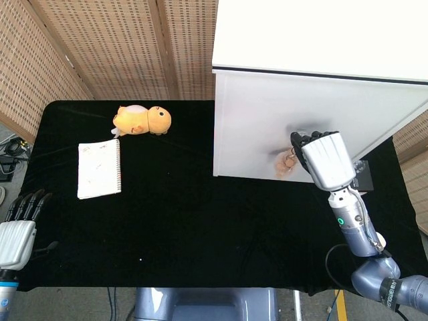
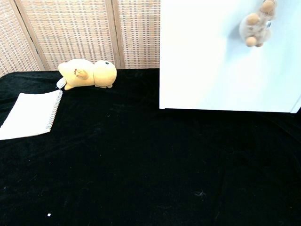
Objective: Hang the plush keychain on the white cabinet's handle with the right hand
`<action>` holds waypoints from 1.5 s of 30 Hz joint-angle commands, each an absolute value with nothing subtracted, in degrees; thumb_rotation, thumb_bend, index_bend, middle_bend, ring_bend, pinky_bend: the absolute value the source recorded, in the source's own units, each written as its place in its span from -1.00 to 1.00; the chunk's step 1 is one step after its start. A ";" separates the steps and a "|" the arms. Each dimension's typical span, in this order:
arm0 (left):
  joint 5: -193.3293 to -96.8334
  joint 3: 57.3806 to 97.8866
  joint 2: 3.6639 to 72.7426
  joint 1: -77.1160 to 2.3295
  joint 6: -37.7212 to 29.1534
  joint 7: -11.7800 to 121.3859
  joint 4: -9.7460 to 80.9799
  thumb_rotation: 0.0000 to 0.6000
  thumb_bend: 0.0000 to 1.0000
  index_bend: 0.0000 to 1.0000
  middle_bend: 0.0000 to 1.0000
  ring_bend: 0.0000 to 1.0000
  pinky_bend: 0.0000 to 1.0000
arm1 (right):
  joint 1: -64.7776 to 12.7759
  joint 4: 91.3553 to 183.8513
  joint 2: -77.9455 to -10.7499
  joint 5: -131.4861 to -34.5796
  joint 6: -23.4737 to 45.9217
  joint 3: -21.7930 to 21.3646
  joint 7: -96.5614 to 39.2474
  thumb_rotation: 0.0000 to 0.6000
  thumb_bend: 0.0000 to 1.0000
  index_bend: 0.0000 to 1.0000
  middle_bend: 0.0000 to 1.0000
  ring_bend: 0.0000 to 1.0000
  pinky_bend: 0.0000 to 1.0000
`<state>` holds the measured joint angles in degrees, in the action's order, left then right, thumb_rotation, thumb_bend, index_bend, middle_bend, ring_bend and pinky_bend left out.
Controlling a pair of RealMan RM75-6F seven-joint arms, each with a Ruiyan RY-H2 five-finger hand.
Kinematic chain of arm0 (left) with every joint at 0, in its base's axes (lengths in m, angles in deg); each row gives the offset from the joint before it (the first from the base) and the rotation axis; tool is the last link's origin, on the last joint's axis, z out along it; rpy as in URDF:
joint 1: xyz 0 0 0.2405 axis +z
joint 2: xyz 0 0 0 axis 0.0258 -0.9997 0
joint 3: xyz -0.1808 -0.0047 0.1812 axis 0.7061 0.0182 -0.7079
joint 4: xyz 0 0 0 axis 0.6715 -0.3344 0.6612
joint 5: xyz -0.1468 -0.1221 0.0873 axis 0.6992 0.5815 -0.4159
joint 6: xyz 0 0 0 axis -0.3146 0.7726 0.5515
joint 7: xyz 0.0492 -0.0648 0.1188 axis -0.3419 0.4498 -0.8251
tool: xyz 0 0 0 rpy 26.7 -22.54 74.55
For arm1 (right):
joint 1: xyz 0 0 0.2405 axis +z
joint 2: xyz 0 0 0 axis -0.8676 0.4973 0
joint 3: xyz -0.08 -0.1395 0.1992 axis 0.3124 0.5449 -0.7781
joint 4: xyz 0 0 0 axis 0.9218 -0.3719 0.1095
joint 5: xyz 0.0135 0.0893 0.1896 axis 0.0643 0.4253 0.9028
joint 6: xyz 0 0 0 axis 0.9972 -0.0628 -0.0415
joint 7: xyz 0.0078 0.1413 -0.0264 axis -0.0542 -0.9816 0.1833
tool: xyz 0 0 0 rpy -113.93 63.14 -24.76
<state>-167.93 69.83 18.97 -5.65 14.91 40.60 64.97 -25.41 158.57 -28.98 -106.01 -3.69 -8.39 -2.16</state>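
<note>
The small tan plush keychain (image 1: 286,162) dangles against the front of the white cabinet (image 1: 261,127). In the chest view the plush keychain (image 2: 254,28) hangs high on the cabinet door (image 2: 207,61), slightly blurred. My right hand (image 1: 322,159) is raised to the door with its fingers curled, holding the keychain's ring where the handle sits. The hand's dark fingers (image 1: 306,140) hide the handle. The chest view does not show this hand. My left hand (image 1: 17,231) rests off the table's left front corner, fingers straight and apart, holding nothing.
A yellow plush toy (image 1: 142,120) lies at the back of the black table (image 1: 200,214), left of the cabinet. A white spiral notebook (image 1: 99,168) lies flat at the left. A small dark object (image 1: 364,175) sits beside my right wrist. Woven screens stand behind.
</note>
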 commanded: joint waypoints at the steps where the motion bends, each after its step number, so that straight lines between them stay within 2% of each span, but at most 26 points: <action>1: -167.93 69.83 18.99 -5.64 14.93 40.57 64.96 1.00 -1.00 -1.00 -1.00 -1.00 -1.00 | -25.39 158.14 -29.15 -105.98 -3.53 -8.14 -2.13 1.00 0.26 0.43 0.86 0.72 1.00; 32: -167.53 69.86 19.36 -5.77 14.74 39.71 64.89 1.00 -1.00 -1.00 -1.00 -1.00 -1.00 | -24.06 156.98 -30.03 -103.63 -2.47 -8.60 -0.18 1.00 0.22 0.41 0.86 0.72 1.00; 34: -167.58 69.83 19.35 -5.74 14.80 39.74 64.91 1.00 -1.00 -1.00 -1.00 -1.00 -1.00 | -24.06 157.03 -30.05 -103.29 -2.55 -8.71 0.07 1.00 0.17 0.40 0.86 0.72 1.00; 39: -167.55 69.83 19.35 -5.75 14.77 39.76 64.91 1.00 -1.00 -1.00 -1.00 -1.00 -1.00 | -24.13 156.98 -30.08 -103.18 -3.33 -8.99 0.66 1.00 -0.29 0.32 0.85 0.72 1.00; 42: -167.54 69.81 19.37 -5.76 14.73 39.69 64.91 1.00 -1.00 -1.00 -1.00 -1.00 -1.00 | -24.23 157.14 -30.03 -103.13 -3.73 -9.11 0.68 1.00 -0.41 0.29 0.85 0.72 1.00; 45: -167.54 69.79 19.40 -5.77 14.70 39.64 64.89 1.00 -1.00 -1.00 -1.00 -1.00 -1.00 | -24.43 157.41 -29.74 -103.57 -4.33 -9.11 0.62 1.00 -0.41 0.30 0.85 0.72 1.00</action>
<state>-167.54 69.79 19.40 -5.77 14.70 39.64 64.89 -24.36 157.33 -29.82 -103.47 -4.23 -9.10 0.65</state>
